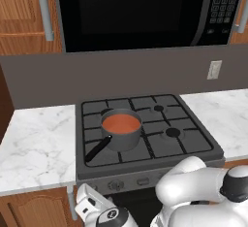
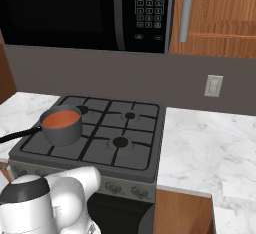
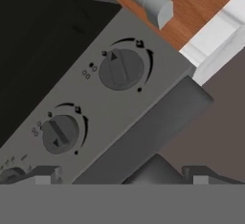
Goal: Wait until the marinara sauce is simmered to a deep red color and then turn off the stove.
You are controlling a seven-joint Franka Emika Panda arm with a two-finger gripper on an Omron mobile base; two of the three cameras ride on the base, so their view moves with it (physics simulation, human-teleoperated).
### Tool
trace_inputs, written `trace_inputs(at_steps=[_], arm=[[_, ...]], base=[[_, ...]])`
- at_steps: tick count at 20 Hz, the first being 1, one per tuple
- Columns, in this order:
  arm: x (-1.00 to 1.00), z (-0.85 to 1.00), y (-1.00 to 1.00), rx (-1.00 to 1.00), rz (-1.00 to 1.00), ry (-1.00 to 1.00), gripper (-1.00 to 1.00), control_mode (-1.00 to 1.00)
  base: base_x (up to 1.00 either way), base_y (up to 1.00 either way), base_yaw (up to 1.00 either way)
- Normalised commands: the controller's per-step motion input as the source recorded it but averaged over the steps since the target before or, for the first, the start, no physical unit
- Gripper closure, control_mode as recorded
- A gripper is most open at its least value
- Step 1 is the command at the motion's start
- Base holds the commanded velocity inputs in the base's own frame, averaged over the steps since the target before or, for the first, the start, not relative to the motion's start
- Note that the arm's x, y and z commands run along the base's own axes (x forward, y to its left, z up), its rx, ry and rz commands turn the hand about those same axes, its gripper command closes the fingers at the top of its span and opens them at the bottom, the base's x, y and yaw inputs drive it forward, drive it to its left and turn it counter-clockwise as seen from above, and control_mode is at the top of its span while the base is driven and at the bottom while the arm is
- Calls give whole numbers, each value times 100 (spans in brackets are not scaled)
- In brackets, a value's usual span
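Tool (image 3: 119, 173) spread wide, grasping nothing, close before two knobs (image 3: 121, 69) on the stove (image 1: 193, 146) front panel. Beyond, saucepan (image 1: 127, 141) on front-left burner, filled with orange-red marinara sauce (image 1: 121, 122); black handle (image 1: 98, 149) angled toward front-left table (image 1: 36, 146).

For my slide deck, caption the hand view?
Open fingers face two knobs on the stove front panel.
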Motion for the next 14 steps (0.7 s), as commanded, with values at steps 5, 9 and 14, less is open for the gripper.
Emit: trace_inputs(at_steps=[5, 9, 14], arm=[[9, -2, 0, 0, 1, -8, -100, -100], [14, -8, 0, 0, 2, -7, -100, -100], [13, -9, 3, 0, 2, -4, -100, -100]], base=[[0, 0, 0], [0, 0, 0], [0, 0, 0]])
